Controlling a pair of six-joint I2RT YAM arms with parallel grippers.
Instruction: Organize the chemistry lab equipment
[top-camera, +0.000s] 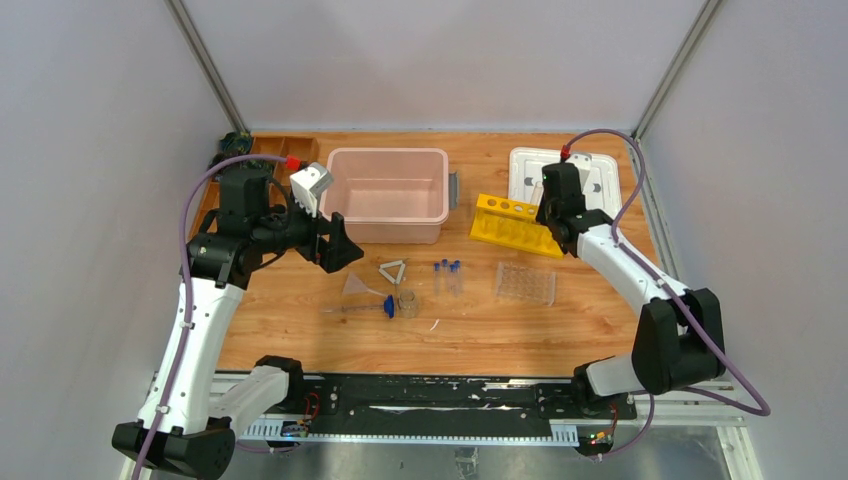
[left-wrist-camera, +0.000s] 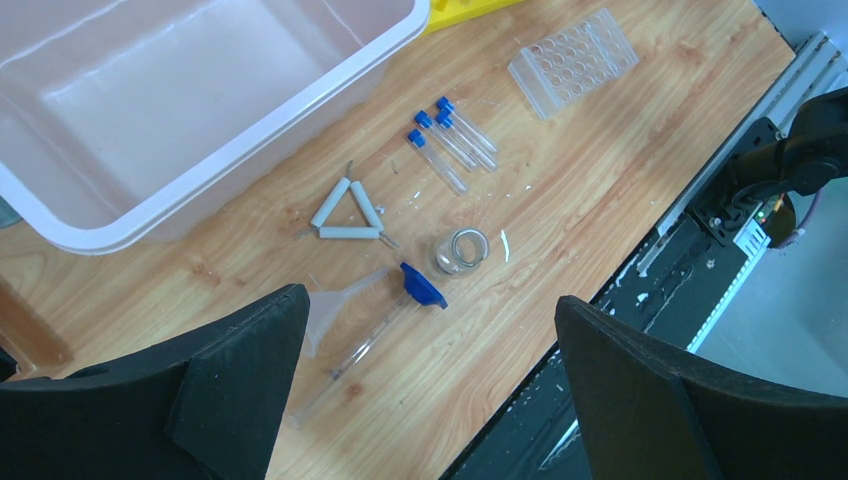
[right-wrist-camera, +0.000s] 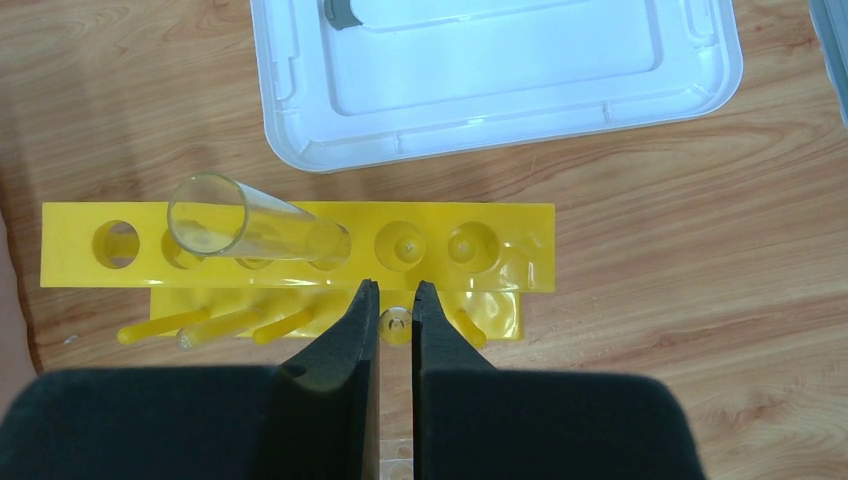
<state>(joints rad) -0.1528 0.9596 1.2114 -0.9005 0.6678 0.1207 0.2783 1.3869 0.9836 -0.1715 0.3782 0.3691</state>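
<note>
Wood table (top-camera: 300, 345) is strewn with blue-capped vials (left-wrist-camera: 450, 140), left gripper (top-camera: 338, 245) spread wide above them. Right gripper (right-wrist-camera: 397, 290) is pressed almost together on a slim clear tube over yellow rack (right-wrist-camera: 500, 245). A vial pickup is judged next.

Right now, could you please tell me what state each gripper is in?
Left gripper: open, holding nothing.
Right gripper: shut, apparently holding a slim clear tube, above the yellow rack.
</note>
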